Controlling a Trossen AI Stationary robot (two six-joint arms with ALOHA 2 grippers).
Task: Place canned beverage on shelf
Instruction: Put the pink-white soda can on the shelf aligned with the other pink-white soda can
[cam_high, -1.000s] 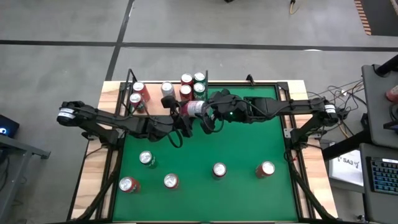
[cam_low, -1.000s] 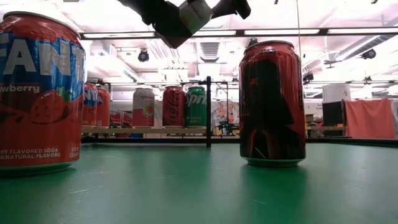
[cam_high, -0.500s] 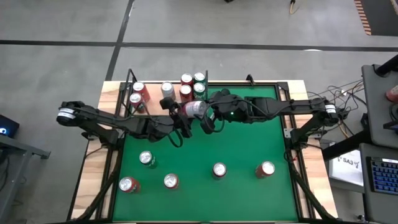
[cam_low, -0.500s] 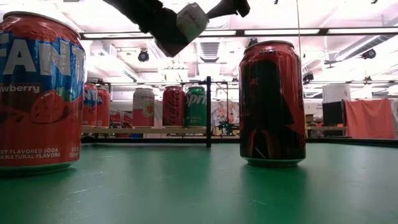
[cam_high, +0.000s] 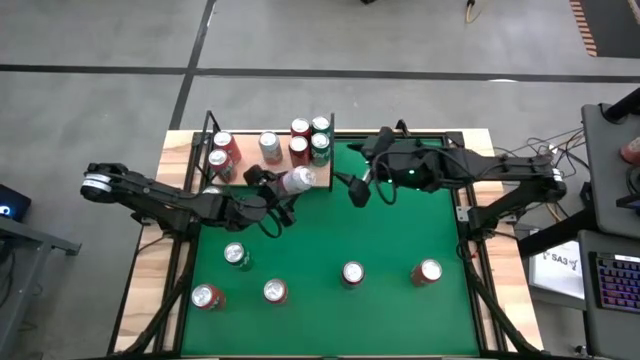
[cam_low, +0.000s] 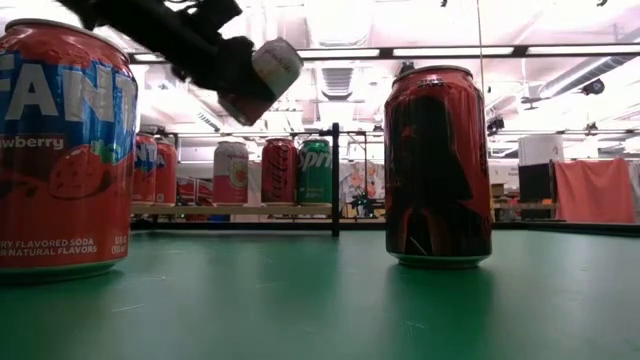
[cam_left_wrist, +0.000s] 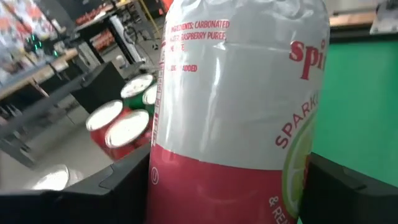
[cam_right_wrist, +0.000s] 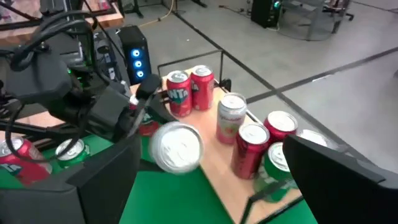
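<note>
A white and red beverage can (cam_high: 298, 180) hangs in the air over the green table, just off the near right corner of the shelf (cam_high: 248, 163). My left gripper (cam_high: 277, 188) is shut on it. The low view shows the can (cam_low: 265, 72) high up and tilted. The shelf is a pale wood panel at the far left, with several cans standing on it. My right gripper (cam_high: 358, 190) stands open and holds nothing, a little to the right of the can. In the right wrist view it faces the can's end (cam_right_wrist: 178, 147). My left gripper pinches the can's side wall at its red end (cam_left_wrist: 186, 193) between the two fingers, one finger (cam_left_wrist: 118, 186) on either side. The fingers come nearly level from the table's left and lie along the can. The can sticks out past them toward the right, lifted clear and tilted.
Several cans stand on the green felt near the front: (cam_high: 236, 255), (cam_high: 207, 297), (cam_high: 275, 291), (cam_high: 352, 272), (cam_high: 427, 271). Close to the low camera are a Fanta can (cam_low: 65, 150) and a dark red can (cam_low: 437, 165). A black upright rod (cam_low: 335, 180) marks the shelf's right end.
My right gripper has let go of the can, opened wider, and drawn back up toward the table's right edge. My left gripper, still holding the can, has moved left toward the shelf and down, rolling its wrist. The can has turned with it.
</note>
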